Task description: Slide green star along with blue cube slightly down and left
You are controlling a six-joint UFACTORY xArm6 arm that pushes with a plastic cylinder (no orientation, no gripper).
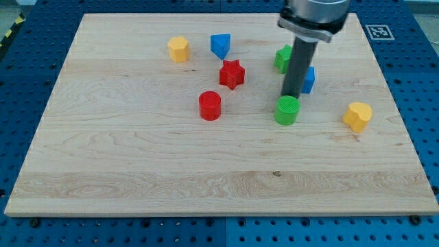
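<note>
Rod descending from the view's top, its upper housing cut off by the frame edge; my tip point(293, 95) down at the wooden board point(137, 165), a bare point with nothing spread or pinched. Immediately left of the rod, green star point(282, 59), only its right part hidden, star points showing. Immediately right, blue cube point(309, 79), only a sliver showing; contact with either cannot be told. Just below the tip, green cylinder point(288, 110). Farther left: red star point(232, 74), red cylinder point(210, 106), blue triangular block point(220, 46), yellow hexagonal block point(178, 49). Right and lower: yellow heart point(358, 116).
</note>
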